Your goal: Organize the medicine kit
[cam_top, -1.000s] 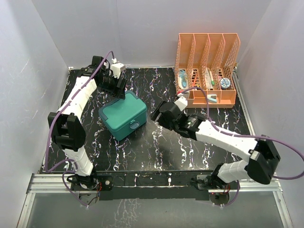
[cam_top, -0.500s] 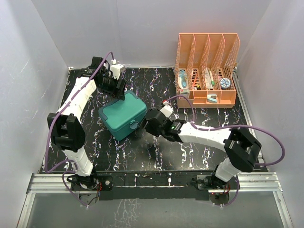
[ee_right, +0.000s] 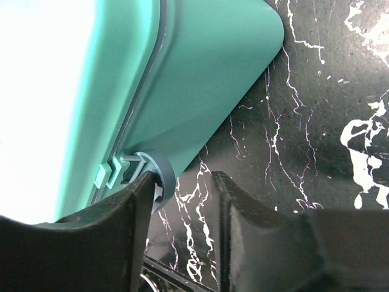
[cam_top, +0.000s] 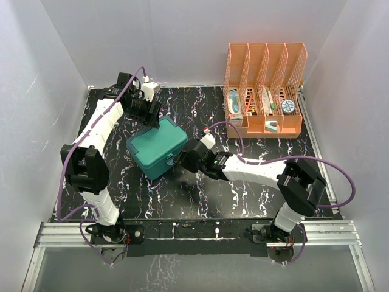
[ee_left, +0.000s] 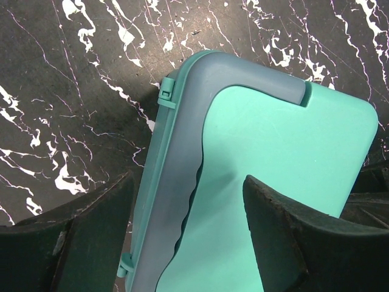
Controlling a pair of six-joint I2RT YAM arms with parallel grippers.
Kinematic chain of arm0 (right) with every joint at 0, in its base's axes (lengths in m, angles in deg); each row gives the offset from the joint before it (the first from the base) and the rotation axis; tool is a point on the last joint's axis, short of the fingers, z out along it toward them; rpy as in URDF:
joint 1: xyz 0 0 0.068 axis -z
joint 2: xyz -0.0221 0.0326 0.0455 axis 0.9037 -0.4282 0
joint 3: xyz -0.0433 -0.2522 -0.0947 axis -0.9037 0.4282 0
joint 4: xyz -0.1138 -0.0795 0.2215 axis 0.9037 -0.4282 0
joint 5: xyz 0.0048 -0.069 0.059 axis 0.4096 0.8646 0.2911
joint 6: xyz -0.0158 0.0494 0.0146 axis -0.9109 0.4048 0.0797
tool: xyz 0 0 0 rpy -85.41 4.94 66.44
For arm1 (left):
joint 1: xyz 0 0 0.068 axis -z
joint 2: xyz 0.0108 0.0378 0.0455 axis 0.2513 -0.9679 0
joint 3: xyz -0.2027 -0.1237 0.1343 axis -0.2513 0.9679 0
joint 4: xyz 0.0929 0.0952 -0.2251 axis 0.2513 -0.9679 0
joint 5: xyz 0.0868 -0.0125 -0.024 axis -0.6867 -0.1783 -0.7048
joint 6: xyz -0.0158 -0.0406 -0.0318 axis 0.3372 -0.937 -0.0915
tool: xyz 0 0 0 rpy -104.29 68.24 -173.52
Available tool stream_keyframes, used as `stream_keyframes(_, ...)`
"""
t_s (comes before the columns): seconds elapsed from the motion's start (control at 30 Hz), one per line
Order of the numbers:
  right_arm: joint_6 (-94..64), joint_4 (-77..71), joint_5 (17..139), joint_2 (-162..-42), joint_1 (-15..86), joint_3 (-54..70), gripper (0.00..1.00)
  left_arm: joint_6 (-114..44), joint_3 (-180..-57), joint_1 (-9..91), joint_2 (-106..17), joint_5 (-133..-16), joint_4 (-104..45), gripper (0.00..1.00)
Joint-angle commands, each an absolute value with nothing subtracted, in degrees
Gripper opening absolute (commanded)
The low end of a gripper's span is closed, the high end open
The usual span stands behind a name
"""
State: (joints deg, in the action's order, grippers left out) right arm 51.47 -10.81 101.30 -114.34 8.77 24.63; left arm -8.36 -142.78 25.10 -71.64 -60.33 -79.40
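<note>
The teal-green medicine kit point(cam_top: 157, 147) lies shut on the black marbled table, turned at an angle. My left gripper point(cam_top: 153, 120) hangs over its rear edge. In the left wrist view the left gripper point(ee_left: 188, 182) is open, one finger outside the hinge side and the other over the kit's lid point(ee_left: 285, 158). My right gripper point(cam_top: 181, 162) is at the kit's front. In the right wrist view the right gripper point(ee_right: 185, 177) is narrowly open, its left finger against the small grey latch point(ee_right: 159, 172); table and the latch's grey edge show in the gap.
An orange mesh file rack point(cam_top: 265, 91) with several small items in its slots stands at the back right. White walls enclose the table on three sides. The right arm's purple cable point(cam_top: 316, 161) loops over the table's right half.
The right arm has swung left across the table until its gripper reached the kit's front latch, and its jaws have narrowed. The left gripper has stayed over the kit's rear edge.
</note>
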Motion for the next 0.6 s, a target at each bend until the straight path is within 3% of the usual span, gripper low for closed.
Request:
stream_keyframes(0.0,51.3,-8.3,101.5,-112.9,8.5,22.5,0.35,-8.2,-142.4,24.8,-69.6,-59.6,-80.4,0.66)
stream_keyframes(0.3,51.5,-8.4,101.9,-111.0,8.5,24.0,0.17,-8.0,-142.3,24.8,-70.2,-60.1,-80.2,0.47)
stream_keyframes(0.57,51.0,-9.1,102.4,-109.3,8.3,23.3,0.12,-7.2,-139.9,24.8,-69.6,-61.4,-79.5,0.37)
